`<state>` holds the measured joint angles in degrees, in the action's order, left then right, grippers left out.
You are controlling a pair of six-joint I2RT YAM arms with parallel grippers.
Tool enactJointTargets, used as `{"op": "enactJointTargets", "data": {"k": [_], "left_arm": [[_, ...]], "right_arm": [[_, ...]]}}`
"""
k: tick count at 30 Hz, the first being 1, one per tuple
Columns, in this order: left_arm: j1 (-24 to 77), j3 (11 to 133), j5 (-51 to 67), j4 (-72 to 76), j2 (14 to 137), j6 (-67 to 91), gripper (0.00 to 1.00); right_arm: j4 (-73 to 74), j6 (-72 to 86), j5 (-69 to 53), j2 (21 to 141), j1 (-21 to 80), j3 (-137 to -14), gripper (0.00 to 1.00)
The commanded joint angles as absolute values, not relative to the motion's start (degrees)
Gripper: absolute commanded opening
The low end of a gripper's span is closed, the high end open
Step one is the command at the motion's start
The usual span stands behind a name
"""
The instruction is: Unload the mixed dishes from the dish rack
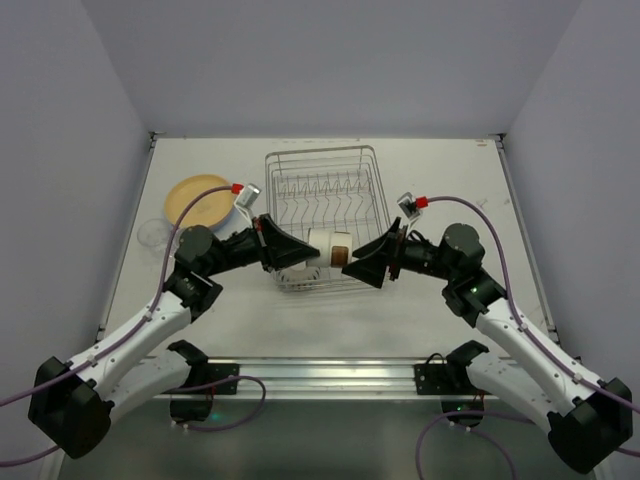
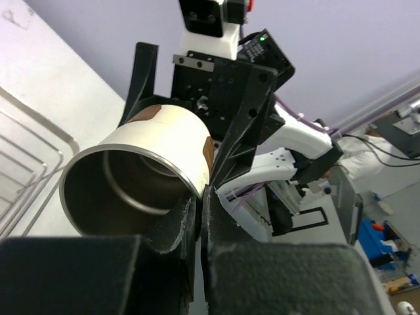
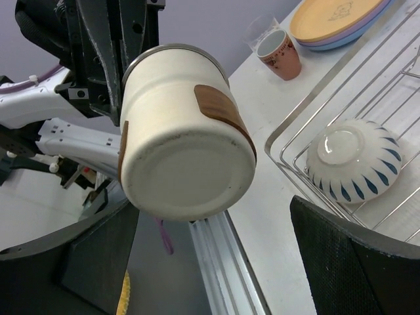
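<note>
Seen from above, two robot arms meet over the near edge of the dish rack (image 1: 322, 158). A brown-and-cream cup (image 1: 330, 246) lies on its side in mid-air between them: the left claw (image 1: 290, 252) grips it at the mouth end while the right claw (image 1: 362, 262) faces its base. A stack of plates (image 1: 195, 198) sits on the table (image 1: 440, 320) to the rack's left. From the left wrist, the cup's open mouth and dull metal lining fill the view, and the left claw's two fingers stand narrow, pinched on the cup's rim. The right claw's black fingers show beyond, one on each side of the cup's far end. From the right wrist, the flat cream base faces the lens and the right claw is spread wide, its fingers flanking the cup with no contact that can be made out. Below, a white bowl (image 3: 354, 161) with blue marks lies upside down in the rack. A small mug (image 3: 281, 54) and a clear glass (image 3: 261, 27) stand on the table beside the plates. The cup looks stiff, light and smooth-sided, so likely slippery. A hold across its round body, at the brown band, would probably be surer than one on the thin rim.
</note>
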<state>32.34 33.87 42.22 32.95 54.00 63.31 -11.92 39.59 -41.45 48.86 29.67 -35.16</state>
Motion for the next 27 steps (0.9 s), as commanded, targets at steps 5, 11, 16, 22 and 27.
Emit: {"op": "enactJointTargets", "data": {"k": [5, 11, 16, 22, 27], "left_arm": [[32.61, 41.21, 30.71, 9.72, 49.84, 50.37, 0.0], [32.34, 44.56, 17.68, -4.26, 47.38, 44.21, 0.0], [32.26, 48.06, 2.16, -13.61, 44.22, 41.14, 0.0], [32.17, 52.11, -18.93, -27.65, 44.38, 40.51, 0.0], [31.99, 53.79, -30.31, -34.71, 48.5, 44.56, 0.0]], "right_arm": [[-10.9, 38.5, -39.47, 46.15, 29.44, -34.54, 0.99], [-10.55, 38.41, -39.55, 45.53, 29.53, -34.01, 0.99], [-10.55, 38.41, -39.38, 45.18, 29.53, -33.93, 0.99], [-11.16, 38.5, -39.64, 46.05, 29.44, -34.01, 0.99], [-12.3, 38.76, -40.17, 47.11, 29.53, -33.93, 0.99]]}}
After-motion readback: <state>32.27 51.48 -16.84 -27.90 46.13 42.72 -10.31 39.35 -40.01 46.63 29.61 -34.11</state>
